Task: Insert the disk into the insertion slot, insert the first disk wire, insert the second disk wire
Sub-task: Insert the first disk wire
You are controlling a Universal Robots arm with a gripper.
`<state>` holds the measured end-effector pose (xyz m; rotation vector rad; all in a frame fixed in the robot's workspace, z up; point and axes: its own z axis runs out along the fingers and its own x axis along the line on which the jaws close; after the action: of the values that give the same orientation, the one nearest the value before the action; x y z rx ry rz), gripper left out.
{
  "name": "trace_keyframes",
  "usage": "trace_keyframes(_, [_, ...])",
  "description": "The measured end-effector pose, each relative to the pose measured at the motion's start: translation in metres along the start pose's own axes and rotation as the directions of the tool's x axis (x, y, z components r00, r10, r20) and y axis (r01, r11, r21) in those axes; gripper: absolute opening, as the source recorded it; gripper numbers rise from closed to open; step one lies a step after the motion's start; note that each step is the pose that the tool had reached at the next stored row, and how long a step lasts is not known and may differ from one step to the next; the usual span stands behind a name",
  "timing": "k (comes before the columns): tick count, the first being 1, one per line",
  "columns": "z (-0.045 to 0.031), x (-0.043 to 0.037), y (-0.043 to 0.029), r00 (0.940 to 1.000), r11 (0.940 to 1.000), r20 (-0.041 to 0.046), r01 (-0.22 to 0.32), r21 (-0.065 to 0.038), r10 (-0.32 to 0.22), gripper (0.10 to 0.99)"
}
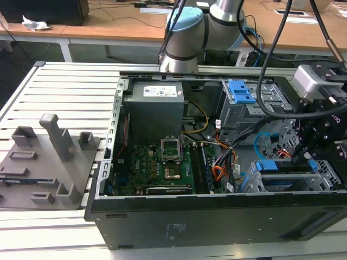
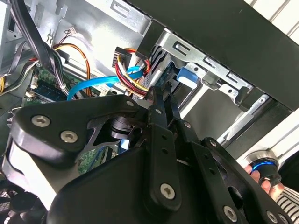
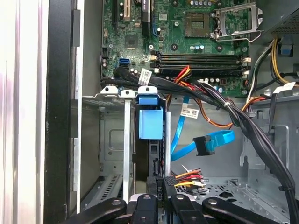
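At the case's [image 1: 217, 219] corner drive cage [image 3: 112, 140], the gripper [image 3: 162, 190] clamps a power connector [image 3: 170, 179]; tilt may jam it against the disk [image 3: 150, 123].

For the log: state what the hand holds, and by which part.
The hand is shut on the coloured power wire, by its black connector, next to the disk.

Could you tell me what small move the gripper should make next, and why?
Probably ease the gripper toward the disk to seat the coloured-wire connector it grips. The disk already sits in the insertion slot, that connector looks not yet plugged in, and the blue cable hangs loose.
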<state>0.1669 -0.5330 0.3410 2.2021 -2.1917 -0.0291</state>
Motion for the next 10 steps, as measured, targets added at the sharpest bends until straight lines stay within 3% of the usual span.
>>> trace_keyframes(10, [0.003,0.0005,-0.0017,1.0,1.0,0.0023,0.0,0.0,0.0,0.176])
